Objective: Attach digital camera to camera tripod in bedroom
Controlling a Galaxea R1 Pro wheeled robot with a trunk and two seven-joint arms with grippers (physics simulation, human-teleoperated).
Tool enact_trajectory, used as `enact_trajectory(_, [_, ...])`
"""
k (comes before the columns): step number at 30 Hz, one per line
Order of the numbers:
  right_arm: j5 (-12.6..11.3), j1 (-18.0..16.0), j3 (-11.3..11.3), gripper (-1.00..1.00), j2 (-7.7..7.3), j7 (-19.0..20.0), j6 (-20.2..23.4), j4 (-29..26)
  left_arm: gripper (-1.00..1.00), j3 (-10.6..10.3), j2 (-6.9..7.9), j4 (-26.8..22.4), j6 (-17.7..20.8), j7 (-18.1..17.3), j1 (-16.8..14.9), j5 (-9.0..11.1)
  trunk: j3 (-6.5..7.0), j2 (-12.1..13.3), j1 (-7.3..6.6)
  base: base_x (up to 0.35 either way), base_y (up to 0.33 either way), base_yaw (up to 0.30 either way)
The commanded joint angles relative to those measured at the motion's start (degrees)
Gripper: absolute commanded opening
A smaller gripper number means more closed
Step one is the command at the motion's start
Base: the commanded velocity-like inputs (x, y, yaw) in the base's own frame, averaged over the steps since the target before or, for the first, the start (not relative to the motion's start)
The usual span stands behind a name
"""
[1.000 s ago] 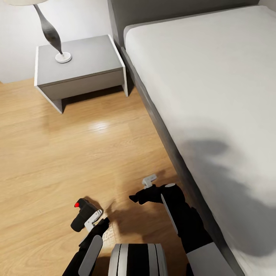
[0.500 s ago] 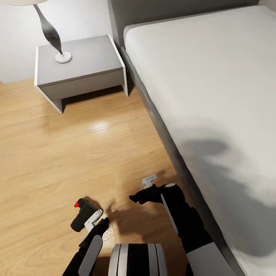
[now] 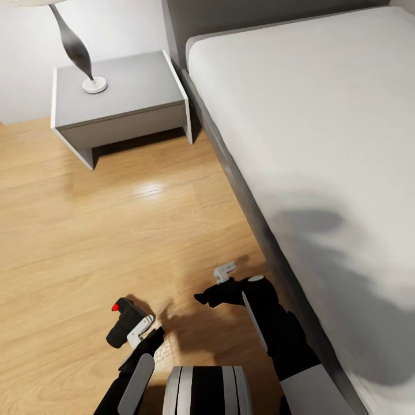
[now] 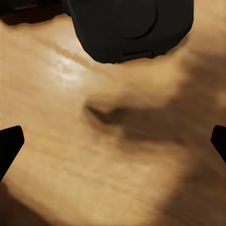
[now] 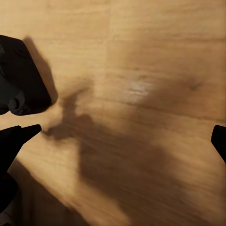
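1. The head view looks down on a light wood floor (image 3: 115, 230) beside a grey bed (image 3: 311, 144) with a pale mattress.
2. A grey nightstand (image 3: 124, 98) stands against the white wall just beside the head of the bed; a lamp (image 3: 80, 57) with a curved dark stem and a white round base stands on it.
3. The camera (image 3: 122, 323), black with a red spot on its upper corner, sits on the floor just beyond the left gripper (image 3: 140, 329), low in the head view. Its white fingers (image 3: 141, 325) appear against the camera's side, but it does not hold the camera.
4. In the left wrist view the camera (image 4: 127, 28) shows as a dark rounded block on the floor, with black fingertips (image 4: 9, 141) at either edge of the picture.
5. The right gripper (image 3: 216, 285) hangs over the floor near the bed frame. In the right wrist view its fingertips (image 5: 19, 136) stand wide apart with nothing between them, and the camera (image 5: 21, 77) shows dark at one side.
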Motion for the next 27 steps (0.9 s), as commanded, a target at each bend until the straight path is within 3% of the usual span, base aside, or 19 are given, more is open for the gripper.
enact_trajectory(1, [0.59,-0.02,-0.02,1.0,0.02,0.49,0.15,-0.06,1.0,-0.08,0.02,-0.1,0.19,0.36,-0.01,0.24,-0.26,-0.03,0.01,0.0,0.0,0.0])
enact_trajectory(9, [0.57,-0.02,-0.02,1.0,0.02,0.53,0.02,-0.06,1.0,-0.08,0.02,-0.1,0.19,0.36,-0.01,0.24,-2.03,-0.14,0.22,0.0,0.0,0.0])
enact_trajectory(27, [0.5,-0.02,-0.02,1.0,0.02,0.53,-0.1,-0.14,1.0,-0.08,0.02,-0.1,0.12,0.06,-0.01,0.24,-2.03,-0.14,0.22,0.0,0.0,0.0])
